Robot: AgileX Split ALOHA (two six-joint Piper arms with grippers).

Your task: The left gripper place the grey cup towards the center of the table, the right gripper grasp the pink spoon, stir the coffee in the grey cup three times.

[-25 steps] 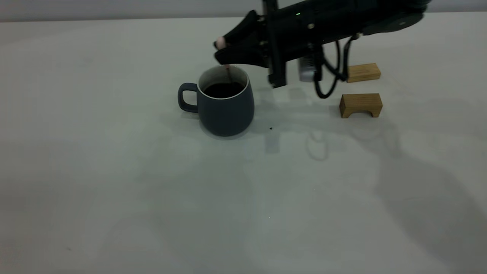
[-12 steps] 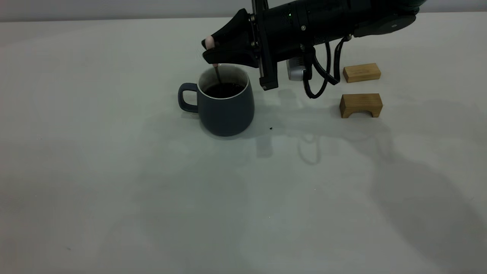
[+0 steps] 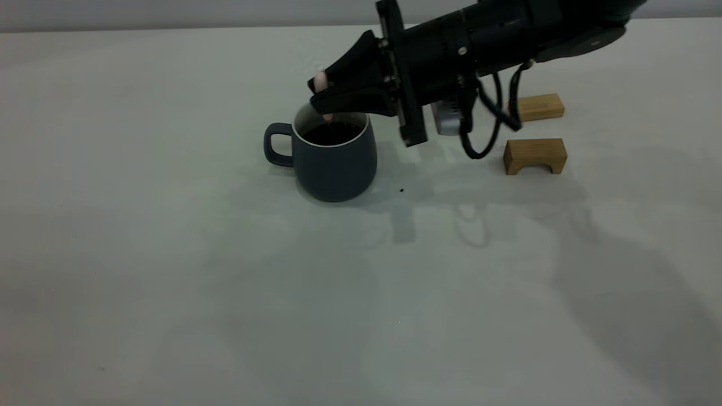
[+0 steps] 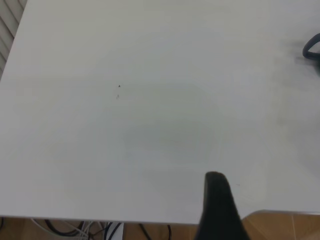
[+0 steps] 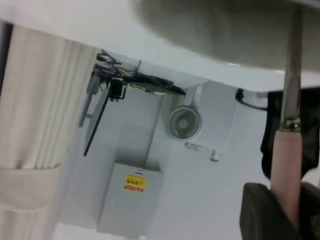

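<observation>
The grey cup (image 3: 335, 160) stands upright near the middle of the table (image 3: 169, 270), handle to the left, with dark coffee (image 3: 331, 133) inside. My right gripper (image 3: 322, 93) hovers just over the cup's far rim, shut on the pink spoon (image 3: 320, 82), whose lower end dips into the cup. In the right wrist view the pink spoon handle (image 5: 286, 165) sits clamped in the right gripper (image 5: 290, 205), and its metal neck runs toward the cup (image 5: 225, 30). My left gripper (image 4: 217, 205) is parked near the table edge, outside the exterior view.
Two tan wooden blocks lie right of the cup, a flat one (image 3: 540, 107) farther back and an arched one (image 3: 535, 155) nearer. The right arm's cables (image 3: 479, 141) hang low between cup and blocks. A tiny dark speck (image 3: 401, 190) lies beside the cup.
The right gripper swung left over the cup, then came back right and dropped lower, carrying the spoon round in the coffee. The cup has stayed put.
</observation>
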